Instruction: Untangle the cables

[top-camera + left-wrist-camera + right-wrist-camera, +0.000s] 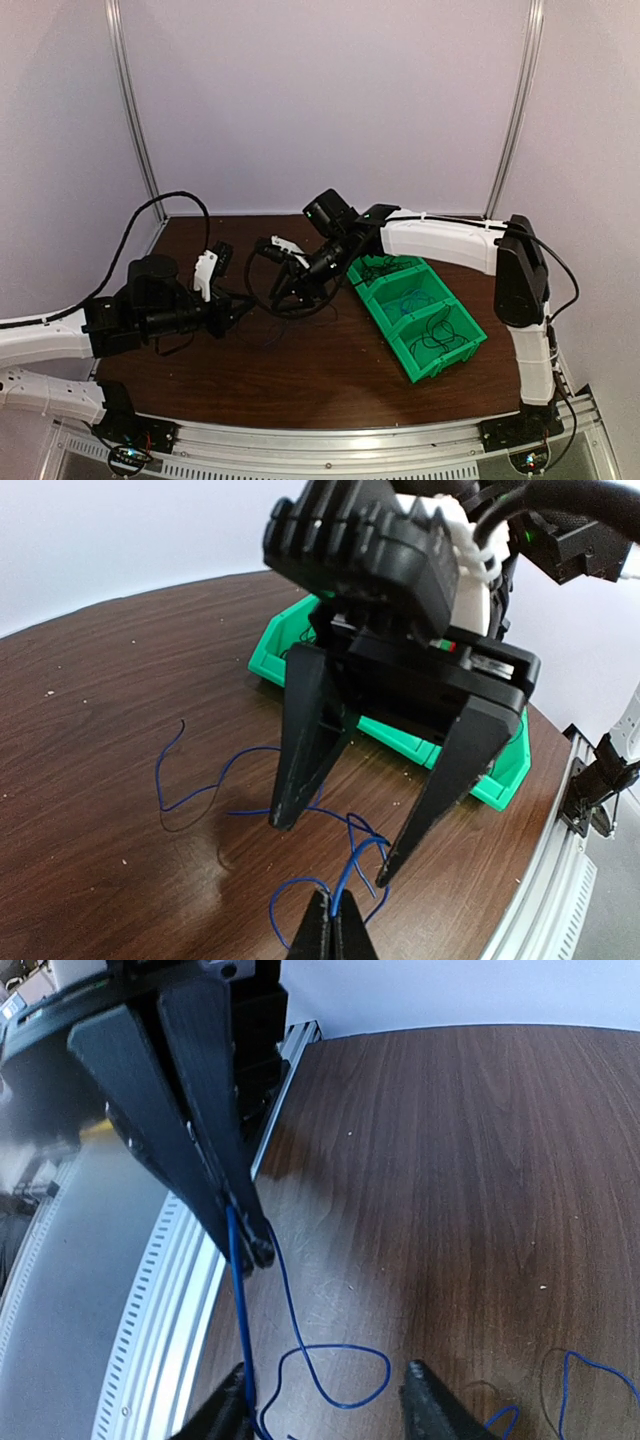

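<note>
Thin blue cables (354, 854) lie in loose loops on the brown table. My left gripper (335, 910) is shut on one blue strand, which rises out of its tips. My right gripper (338, 848) stands open over the same strands, one finger on each side of them and tips close to the table. In the right wrist view a blue cable (341, 1347) runs from the shut left gripper (255, 1250) down into a loop between the right gripper's (325, 1400) spread fingers. From above, the left gripper (240, 305) and right gripper (290, 290) meet near mid-table.
A green bin (440, 365) with three compartments sits to the right of the grippers, with thin wires inside; it also shows behind the right gripper as the green bin (270, 662). Another blue strand (600, 1365) lies further off. The table's metal rail (150, 1340) is close by.
</note>
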